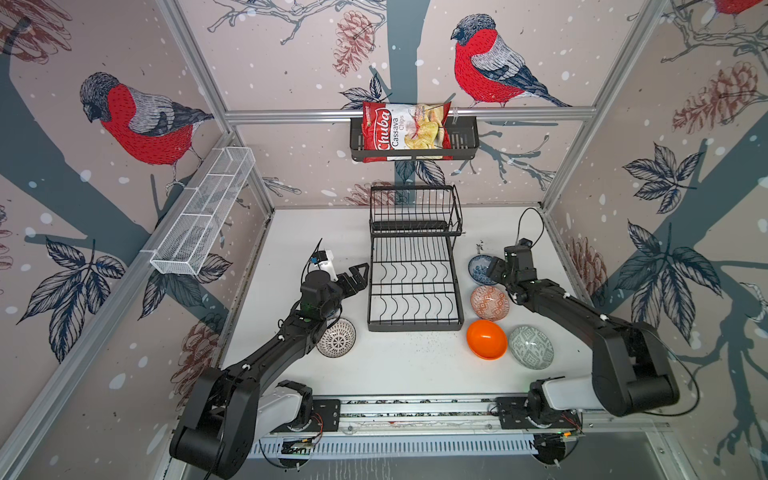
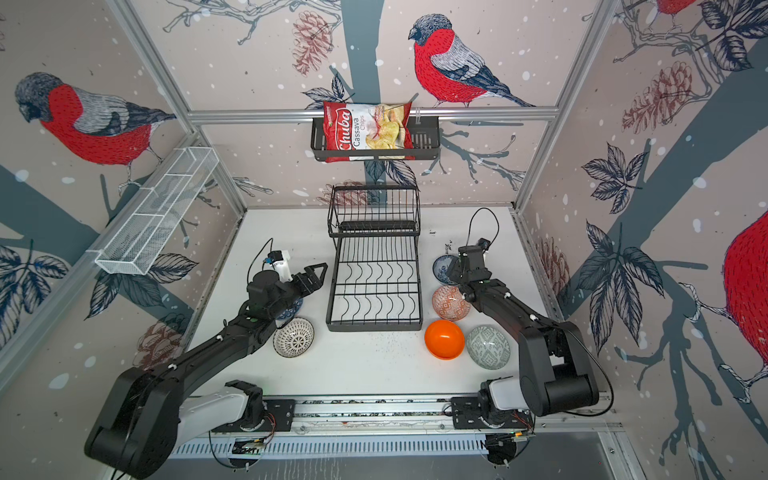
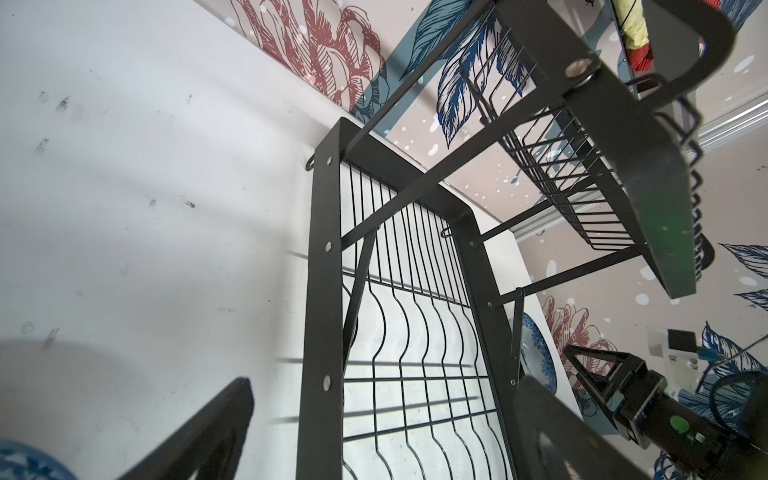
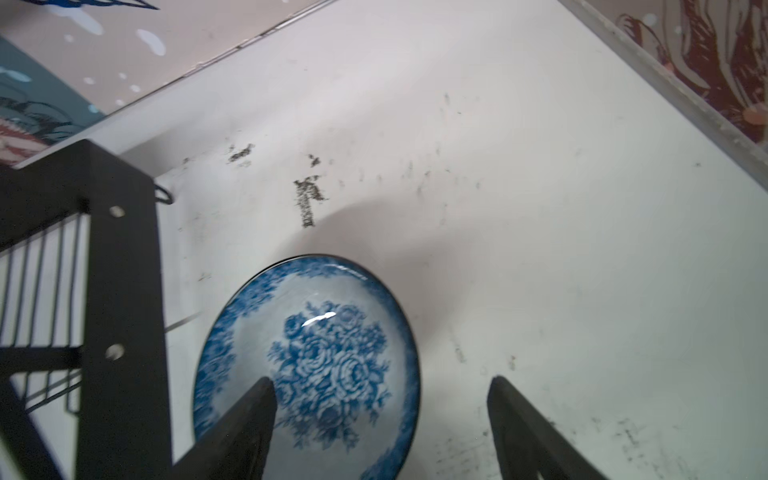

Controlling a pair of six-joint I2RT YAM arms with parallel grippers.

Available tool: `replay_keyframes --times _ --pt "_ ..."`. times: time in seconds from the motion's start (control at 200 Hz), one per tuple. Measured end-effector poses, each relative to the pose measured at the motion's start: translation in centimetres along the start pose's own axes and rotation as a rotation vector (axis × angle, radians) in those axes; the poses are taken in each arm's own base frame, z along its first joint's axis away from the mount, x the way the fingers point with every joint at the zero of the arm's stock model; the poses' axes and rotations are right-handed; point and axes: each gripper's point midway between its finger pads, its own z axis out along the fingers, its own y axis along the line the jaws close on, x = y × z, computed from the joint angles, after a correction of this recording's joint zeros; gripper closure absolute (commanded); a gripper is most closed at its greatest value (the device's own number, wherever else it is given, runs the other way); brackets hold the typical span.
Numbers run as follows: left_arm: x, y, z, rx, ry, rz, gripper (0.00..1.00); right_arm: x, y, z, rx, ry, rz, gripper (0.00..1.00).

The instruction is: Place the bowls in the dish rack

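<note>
My right gripper (image 4: 381, 381) is spread, one finger over the blue-white floral bowl (image 4: 328, 357) and one outside its rim. The bowl sits on the table (image 4: 540, 208), just right of the dish rack (image 1: 415, 328). My left gripper (image 1: 356, 277), spread wide, hovers at the rack's left edge.

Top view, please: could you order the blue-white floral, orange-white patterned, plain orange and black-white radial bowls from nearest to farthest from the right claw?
1. blue-white floral bowl: right under the right claw.
2. orange-white patterned bowl: next toward the arm bases, beside the right arm.
3. plain orange bowl: further that way, right side.
4. black-white radial bowl: far left, beyond the dish rack.
</note>
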Motion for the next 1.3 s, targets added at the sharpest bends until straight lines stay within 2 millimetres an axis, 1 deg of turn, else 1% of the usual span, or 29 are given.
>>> replay_keyframes --times 0.105,0.155,0.26,0.38,0.425,0.47,0.5,0.545,0.64,0.68,0.785,0.926,0.986,1.061,1.131,1.206,1.301 --pt "0.1 -0.2 0.0 0.004 0.003 0.002 0.01 0.1 -1.2 1.2 0.03 0.034 0.035 0.3" --pt "0.2 -0.1 0.0 0.001 0.009 0.001 0.02 0.4 -1.0 1.6 0.018 0.054 0.037 0.31" --pt "0.5 0.1 0.1 -0.009 0.021 -0.001 0.02 1.1 -0.6 2.4 0.005 0.09 0.033 0.36" --pt "0.5 -0.1 0.3 -0.005 0.025 0.0 0.02 1.7 -0.6 3.2 -0.002 0.123 0.034 0.49" --pt "0.4 -0.2 0.3 -0.001 0.025 0.002 0.01 1.9 -0.6 3.5 -0.005 0.135 0.036 0.56" --pt "0.3 -0.3 0.3 0.001 0.023 0.002 0.02 2.1 -0.7 3.8 -0.005 0.144 0.04 0.6" --pt "0.3 -0.4 0.3 0.003 0.023 0.003 0.02 2.2 -0.8 4.0 -0.004 0.151 0.045 0.65" --pt "0.2 -0.5 0.3 0.004 0.022 0.003 0.02 2.2 -1.1 4.3 0.0 0.158 0.053 0.7" --pt "0.2 -0.6 0.3 0.006 0.021 0.007 0.02 2.0 -2.1 4.6 0.015 0.161 0.078 0.78" --pt "0.2 -0.6 0.3 0.006 0.021 0.007 0.02 1.8 -2.7 4.7 0.026 0.159 0.09 0.79" --pt "0.2 -0.6 0.3 0.006 0.021 0.009 0.02 1.8 -4.2 4.7 0.055 0.157 0.133 0.8" --pt "0.1 -0.7 0.4 0.005 0.022 0.009 0.02 1.4 -5.7 4.3 0.106 0.134 0.146 0.8" --pt "0.1 -0.7 0.3 0.003 0.024 0.008 0.02 1.3 -6.3 4.1 0.127 0.124 0.149 0.77" --pt "0.2 -0.6 0.3 -0.002 0.03 0.007 0.01 1.1 -7.0 3.9 0.152 0.114 0.159 0.69" --pt "0.1 -0.6 0.2 -0.005 0.031 0.007 0.02 1.2 -7.5 3.8 0.167 0.116 0.161 0.65" --pt "0.2 -0.5 0.2 -0.014 0.038 0.005 0.01 1.1 -7.4 3.6 0.168 0.117 0.162 0.5" --pt "0.2 -0.5 0.2 -0.025 0.046 0.003 0.02 0.1 -7.1 2.7 0.154 0.081 0.179 0.35"
